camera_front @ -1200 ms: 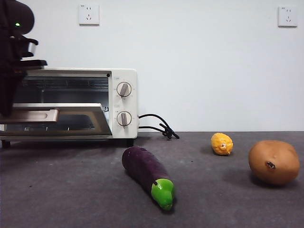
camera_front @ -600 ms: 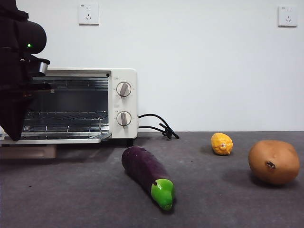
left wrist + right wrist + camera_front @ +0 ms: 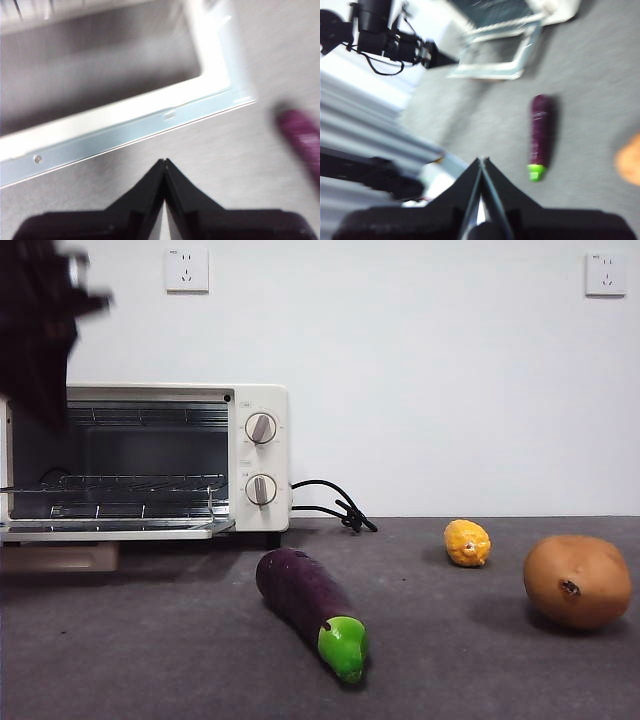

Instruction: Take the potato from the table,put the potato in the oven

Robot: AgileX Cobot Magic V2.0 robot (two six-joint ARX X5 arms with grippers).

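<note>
The potato (image 3: 577,581), big, brown and oval with a dark eye spot, lies on the table (image 3: 480,670) at the far right, with no gripper near it. At the left stands the cream oven (image 3: 255,455) with its door (image 3: 110,530) folded down flat and its wire rack showing. My left gripper (image 3: 45,400) is a dark blur in front of the oven's left end. In its own view the left gripper (image 3: 164,161) is shut and empty over the door (image 3: 125,125). The right gripper (image 3: 481,159) is shut and empty, high above the table.
A purple eggplant (image 3: 310,608) with a green tip lies in the middle front, between oven and potato. A small yellow-orange fruit (image 3: 467,542) sits behind and left of the potato. The oven's black cord (image 3: 335,505) trails to its right.
The oven door has swung from half open down to flat. The left arm has risen a little. The potato has not moved.
</note>
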